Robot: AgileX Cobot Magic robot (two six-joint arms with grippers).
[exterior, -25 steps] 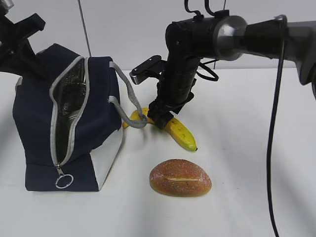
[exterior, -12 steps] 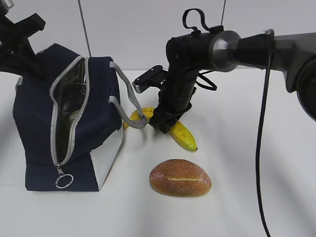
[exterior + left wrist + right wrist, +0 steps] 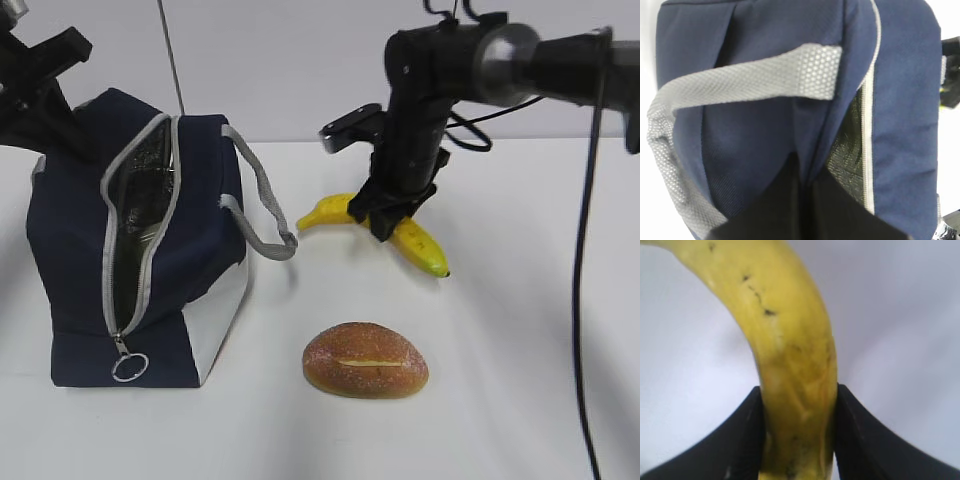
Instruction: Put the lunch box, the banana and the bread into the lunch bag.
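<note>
Your right gripper has its fingers clamped on both sides of the banana, mid-length, still on the table, right of the lunch bag. Your left gripper is pinched shut on the bag's fabric. The bread sits in front. Can't really see inside the bag.

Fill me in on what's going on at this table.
The right gripper is shut on the banana around its middle, holding it on the white table to the right of the lunch bag. The left gripper is pinching the bag's fabric beside the unzipped opening. The bread sits untouched in front. Something sits inside the bag, but I can't tell what.
</note>
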